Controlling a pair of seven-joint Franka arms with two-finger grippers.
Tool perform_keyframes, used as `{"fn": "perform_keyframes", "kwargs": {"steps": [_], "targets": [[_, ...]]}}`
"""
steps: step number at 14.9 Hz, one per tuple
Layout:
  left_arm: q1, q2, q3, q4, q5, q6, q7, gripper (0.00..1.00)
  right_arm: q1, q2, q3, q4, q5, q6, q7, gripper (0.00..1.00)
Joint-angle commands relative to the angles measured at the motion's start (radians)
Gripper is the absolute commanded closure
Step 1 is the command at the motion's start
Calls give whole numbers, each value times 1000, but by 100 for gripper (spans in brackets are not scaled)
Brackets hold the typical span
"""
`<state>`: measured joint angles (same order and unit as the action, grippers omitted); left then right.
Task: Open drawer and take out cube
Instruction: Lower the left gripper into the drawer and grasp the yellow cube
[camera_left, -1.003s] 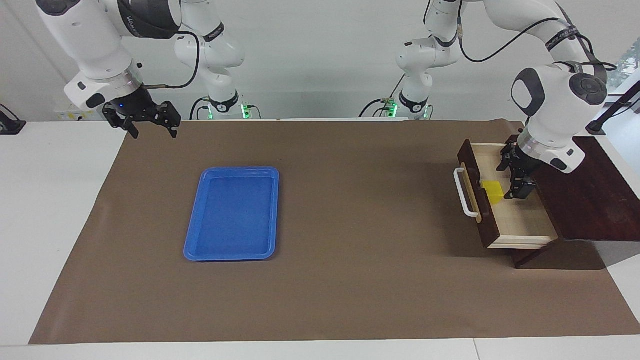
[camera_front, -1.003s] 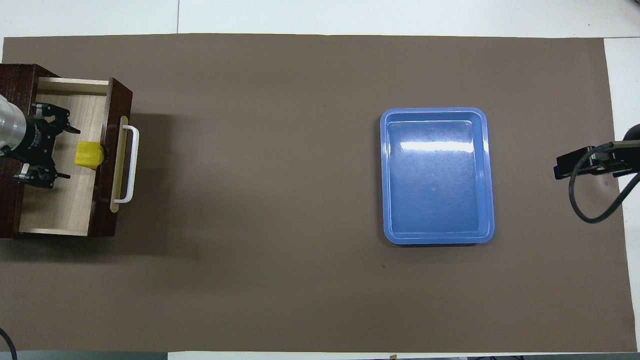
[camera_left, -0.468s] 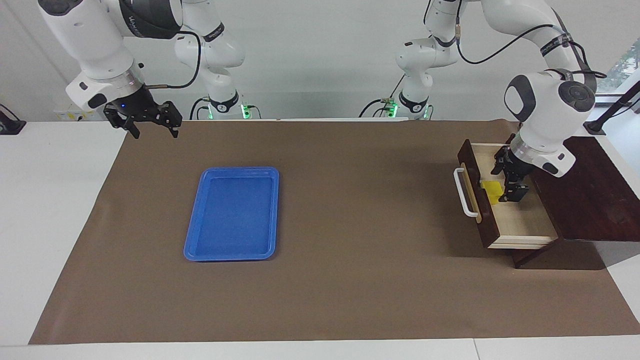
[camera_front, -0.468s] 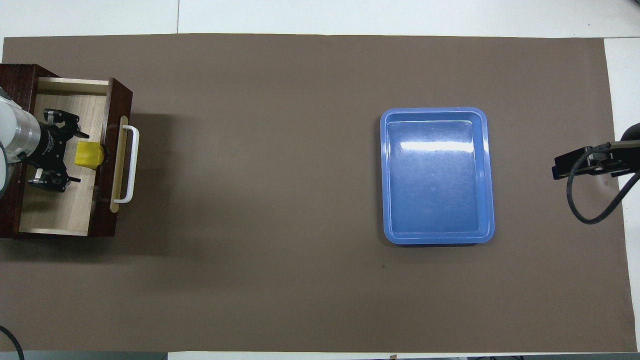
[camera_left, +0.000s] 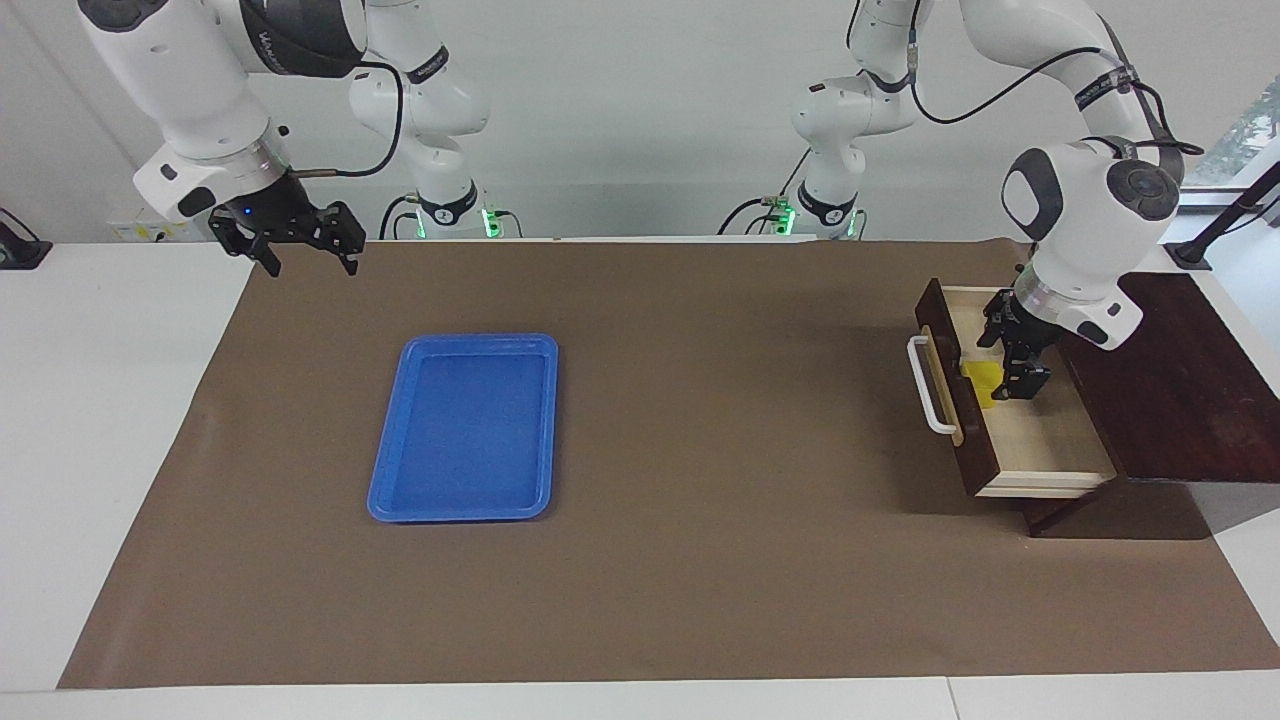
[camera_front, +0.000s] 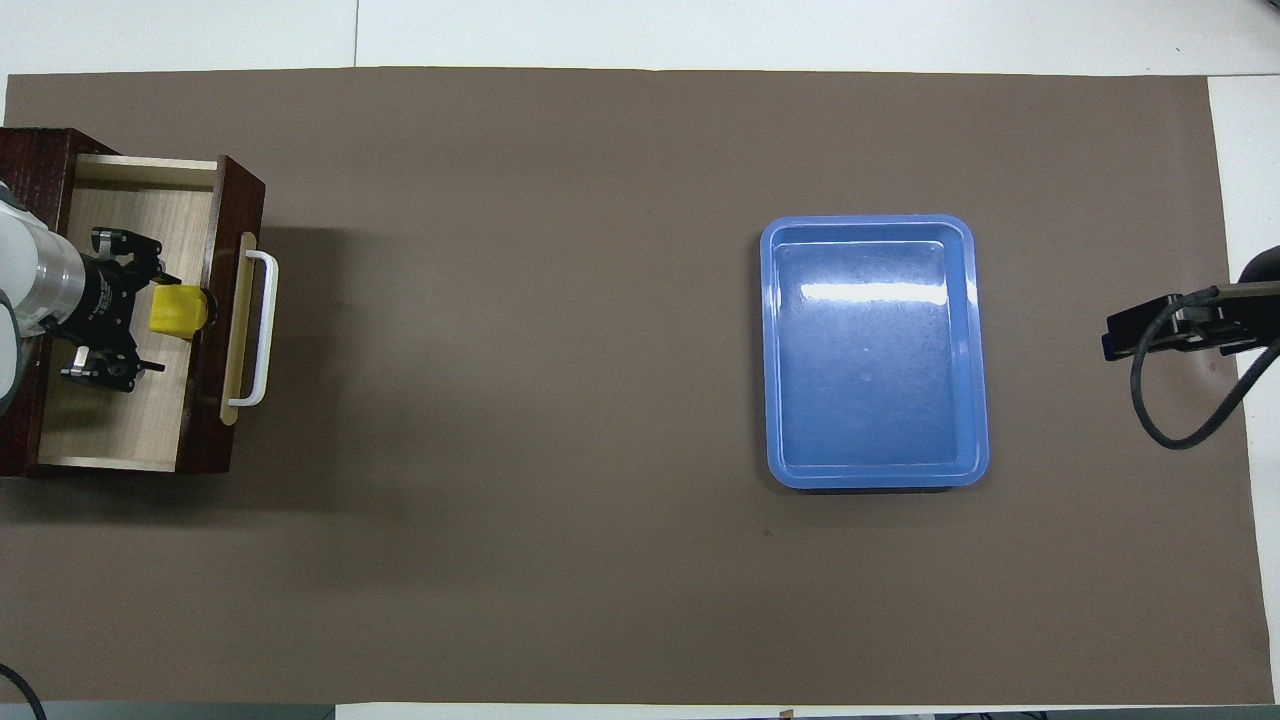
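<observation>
- Your left end effector (camera_left: 1008, 365) is down inside the open drawer (camera_left: 1030, 440), its fingers set on either side of the cube (camera_left: 981, 380) with a gap between them; a firm grip cannot be confirmed.
- Your left arm comes down steeply from above the cabinet (camera_left: 1180, 380), wrist angled toward the drawer front.
- Note that the cube sits on the drawer floor, right against the inside of the drawer front, by the white handle (camera_left: 930, 385).
- Your right end effector (camera_left: 305, 245) hangs with fingers spread and nothing in them, over the edge of the brown mat (camera_left: 700, 500) at its own end of the surface; that arm waits.
- Your blue tray (camera_left: 465, 428) lies flat on the mat toward the right arm's end, well apart from the drawer.
</observation>
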<state>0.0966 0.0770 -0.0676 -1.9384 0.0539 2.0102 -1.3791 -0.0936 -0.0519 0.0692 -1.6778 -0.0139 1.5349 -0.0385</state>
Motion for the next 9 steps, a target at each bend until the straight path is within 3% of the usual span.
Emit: {"fn": "perform_keyframes", "kwargs": {"steps": [1,2,3,7,9], "targets": [[-3,-32,0,-40,-14,22,-11,67,-2,-17,8,-13,-17,-10,6,0],[-5,-32,0,-40,-14,21,-20,87,-2,-17,8,-13,-15,-15,6,0],[-5,-32,0,-39,-14,24,-56,100,-2,-17,8,-13,-14,-16,6,0],[3,-20,0,-16,-22,31,-172,100,-2,-20,8,-25,38,-10,37,0],[3,19,0,100,-51,-31,-178,100,0,-28,9,-48,98,-2,188,0]]}}
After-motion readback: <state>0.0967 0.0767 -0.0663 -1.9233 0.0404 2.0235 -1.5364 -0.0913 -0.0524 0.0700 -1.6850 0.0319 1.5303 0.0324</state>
